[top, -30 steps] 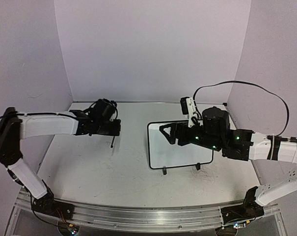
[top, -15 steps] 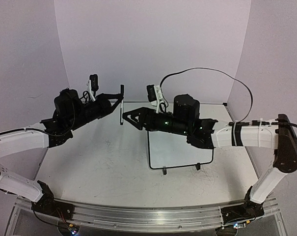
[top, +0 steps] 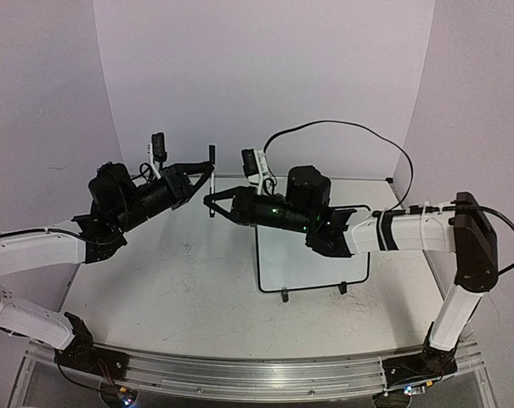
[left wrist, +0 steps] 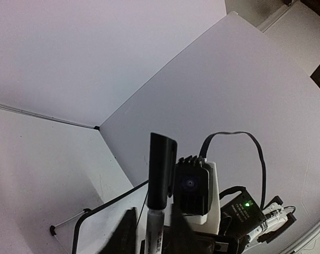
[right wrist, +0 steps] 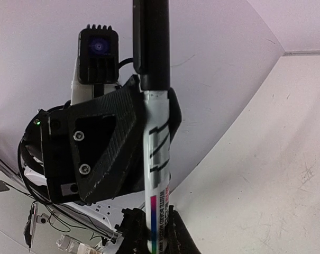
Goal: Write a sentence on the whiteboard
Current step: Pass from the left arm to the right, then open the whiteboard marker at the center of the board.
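A whiteboard marker (top: 211, 155) with a black cap and white body stands upright in the air, left of the whiteboard (top: 312, 255). The board stands on the table, black-framed and blank. My left gripper (top: 207, 170) is opening around the marker just under the cap. My right gripper (top: 211, 202) is shut on its lower end. In the left wrist view the marker (left wrist: 162, 169) rises between my fingers (left wrist: 129, 233), with the board's corner (left wrist: 104, 225) below. In the right wrist view the marker (right wrist: 155, 159) runs up from my right gripper (right wrist: 155, 235) into the left gripper (right wrist: 104, 153).
Grey walls close the table on three sides. The right arm's black cable (top: 341, 126) loops high above the board. An aluminium rail (top: 240, 374) runs along the near edge. The tabletop (top: 180, 280) is scuffed white.
My left arm lifted the marker from low over the table to mid-air. My right arm swung left off the whiteboard, and its open jaws closed on the marker's lower end.
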Available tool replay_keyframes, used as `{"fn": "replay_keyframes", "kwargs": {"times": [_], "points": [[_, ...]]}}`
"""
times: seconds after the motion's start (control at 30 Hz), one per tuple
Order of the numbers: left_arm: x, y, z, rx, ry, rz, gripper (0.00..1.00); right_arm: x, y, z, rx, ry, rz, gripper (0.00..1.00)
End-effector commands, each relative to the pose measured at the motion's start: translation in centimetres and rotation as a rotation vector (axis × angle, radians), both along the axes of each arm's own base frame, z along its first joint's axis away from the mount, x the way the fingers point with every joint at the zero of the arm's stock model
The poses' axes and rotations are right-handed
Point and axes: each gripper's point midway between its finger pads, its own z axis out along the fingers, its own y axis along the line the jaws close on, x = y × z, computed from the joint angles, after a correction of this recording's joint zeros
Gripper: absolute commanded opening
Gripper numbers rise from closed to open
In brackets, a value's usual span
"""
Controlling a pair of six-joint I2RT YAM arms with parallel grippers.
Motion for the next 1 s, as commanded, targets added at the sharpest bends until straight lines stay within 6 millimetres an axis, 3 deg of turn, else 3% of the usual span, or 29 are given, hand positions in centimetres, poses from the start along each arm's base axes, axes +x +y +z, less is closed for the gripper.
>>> {"fn": "replay_keyframes", "kwargs": {"times": [0.0, 0.07, 0.2, 0.47, 0.63, 0.77, 0.9, 0.97], "points": [[-1.0, 0.8, 2.0, -0.045, -0.053, -0.015, 0.57, -0.7, -0.7, 3.3, 0.065, -0.118, 0.007, 0.05], [-1.1, 0.7, 1.9, -0.037, -0.048, -0.031, 0.7, -1.1, -0.9, 2.6, 0.024, -0.135, 0.021, 0.03], [-0.6, 0.4, 1.7, -0.022, -0.027, -0.05, 0.76, -1.6, -1.5, 1.7, -0.009, -0.148, 0.025, 0.0], [-0.1, -0.8, 2.3, -0.008, -0.036, -0.104, 0.7, -2.0, -1.5, 0.9, -0.03, -0.144, 0.047, 0.0], [0.0, -1.7, 2.1, 0.004, -0.03, -0.145, 0.54, -1.9, -1.3, 0.7, -0.036, -0.144, 0.052, 0.0], [0.4, -0.9, 2.1, -0.002, -0.026, -0.105, 0.38, -2.1, -1.2, -0.2, -0.054, -0.131, 0.065, 0.0], [0.8, -0.1, 2.1, 0.003, -0.029, -0.079, 0.1, -2.9, -1.4, -2.1, -0.085, -0.101, 0.091, 0.0], [1.2, 0.3, 1.9, 0.008, -0.024, -0.068, 0.01, -3.2, -1.7, -3.1, -0.103, -0.085, 0.094, 0.0]]}}
